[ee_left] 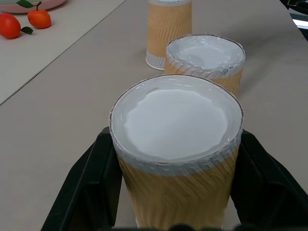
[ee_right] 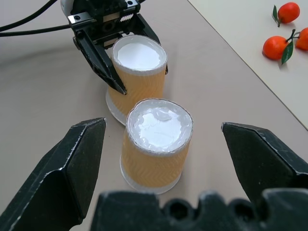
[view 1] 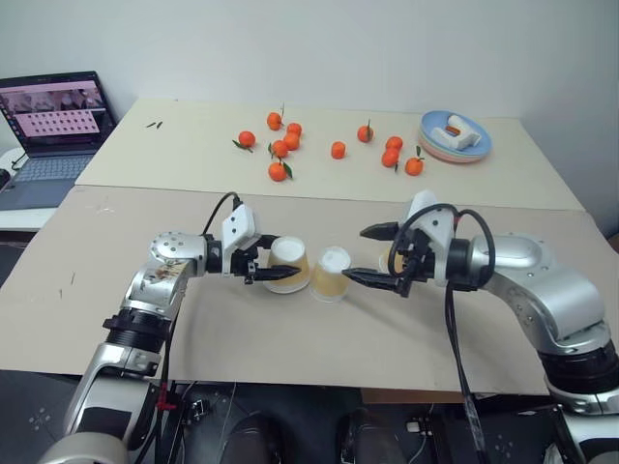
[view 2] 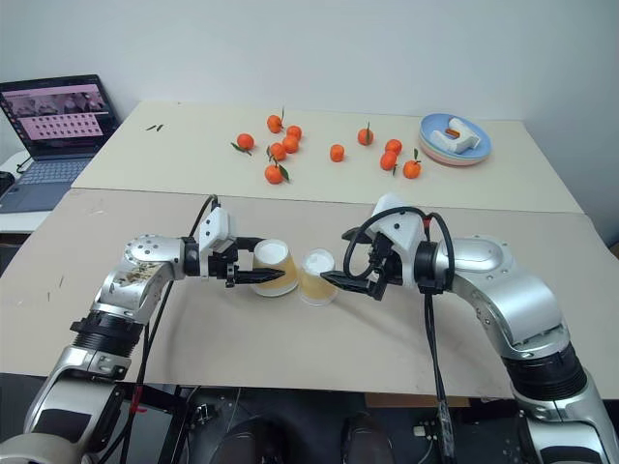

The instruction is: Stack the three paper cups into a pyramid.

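Three paper cups (ee_left: pixel 178 144) (ee_left: pixel 206 60) (ee_left: pixel 168 30) upside down, eleven tangerines (view 1: pixel 278 171) beyond.

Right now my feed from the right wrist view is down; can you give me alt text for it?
An upside-down paper cup stands on the tan table between the wide-open right end effector's black fingers, untouched. Just beyond it, the left end effector is shut on a second upside-down cup, and tangerines lie off to one side.
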You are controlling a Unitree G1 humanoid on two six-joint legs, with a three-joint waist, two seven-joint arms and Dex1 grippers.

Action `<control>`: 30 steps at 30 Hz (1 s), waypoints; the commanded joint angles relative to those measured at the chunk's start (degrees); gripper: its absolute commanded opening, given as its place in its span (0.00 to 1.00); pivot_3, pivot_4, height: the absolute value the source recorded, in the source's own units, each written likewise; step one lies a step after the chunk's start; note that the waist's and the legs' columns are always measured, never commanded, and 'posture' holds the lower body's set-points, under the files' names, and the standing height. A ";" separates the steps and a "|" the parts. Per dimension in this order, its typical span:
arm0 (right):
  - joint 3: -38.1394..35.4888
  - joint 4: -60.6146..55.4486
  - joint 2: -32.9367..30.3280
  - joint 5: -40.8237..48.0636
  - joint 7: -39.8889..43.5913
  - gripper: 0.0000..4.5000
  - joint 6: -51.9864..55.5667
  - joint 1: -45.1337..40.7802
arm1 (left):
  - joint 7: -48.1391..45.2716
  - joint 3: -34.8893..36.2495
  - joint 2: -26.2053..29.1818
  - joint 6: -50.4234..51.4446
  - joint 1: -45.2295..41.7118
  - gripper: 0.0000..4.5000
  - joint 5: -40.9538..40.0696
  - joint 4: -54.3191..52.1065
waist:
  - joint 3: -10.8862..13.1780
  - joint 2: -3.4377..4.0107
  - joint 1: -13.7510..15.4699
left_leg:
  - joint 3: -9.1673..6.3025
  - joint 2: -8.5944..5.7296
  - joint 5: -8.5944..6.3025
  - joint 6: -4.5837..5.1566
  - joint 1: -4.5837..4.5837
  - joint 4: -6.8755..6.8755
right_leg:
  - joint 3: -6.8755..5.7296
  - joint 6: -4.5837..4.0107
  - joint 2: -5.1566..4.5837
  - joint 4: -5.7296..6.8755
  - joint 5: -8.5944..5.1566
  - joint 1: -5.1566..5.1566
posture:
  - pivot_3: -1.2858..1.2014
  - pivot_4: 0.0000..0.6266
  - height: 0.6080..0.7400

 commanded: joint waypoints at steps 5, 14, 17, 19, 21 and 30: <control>-2.75 -2.35 -0.82 0.58 -0.75 1.00 0.38 0.16 | -1.07 0.15 -0.11 -1.26 -1.03 0.56 0.46 -0.49 | 0.00 0.00 0.04 | -0.01 0.01 0.00 0.00 0.00 0.00 | -0.01 0.00 0.00 0.00 0.00 0.00 | 0.52 0.24 0.54; -2.47 -1.69 -0.79 0.19 -0.52 1.00 0.01 -0.09 | -0.74 0.89 0.24 0.50 -0.98 0.99 -0.36 -2.44 | 0.00 0.00 0.04 | -0.01 0.00 0.00 0.00 0.00 0.02 | -0.01 0.00 0.00 0.01 0.00 0.00 | 0.52 0.24 0.54; -2.49 -1.56 -0.77 0.25 -0.41 1.00 -0.03 -0.11 | -1.25 1.54 1.67 2.74 -1.19 0.99 -1.36 -5.41 | 0.00 0.00 0.03 | -0.01 0.01 0.00 0.00 0.00 0.02 | -0.01 0.00 0.00 0.01 0.00 0.00 | 0.52 0.24 0.54; -2.56 -1.50 -0.79 0.30 -0.36 1.00 -0.02 -0.13 | -2.43 2.19 3.34 4.98 -1.29 0.99 -2.74 -8.30 | 0.00 0.00 0.03 | -0.02 0.01 0.00 0.00 0.00 0.02 | -0.01 0.00 0.00 0.01 0.00 0.00 | 0.52 0.24 0.54; -2.95 -1.40 -1.11 0.44 -0.09 1.00 -0.06 -0.05 | -4.18 3.30 5.97 8.59 -1.85 0.99 -4.88 -11.78 | 0.00 0.00 0.02 | -0.02 0.01 0.00 0.00 0.00 0.02 | -0.01 0.00 0.01 0.01 0.00 0.00 | 0.52 0.24 0.54; -20.25 3.57 -5.79 8.70 1.18 1.00 0.09 -5.19 | -7.40 7.28 16.21 21.37 -2.70 0.99 -13.40 -23.92 | 0.14 0.20 0.29 | -0.05 0.00 0.00 0.00 -0.01 0.05 | 0.03 0.01 -0.01 0.01 0.00 0.02 | 0.52 0.24 0.54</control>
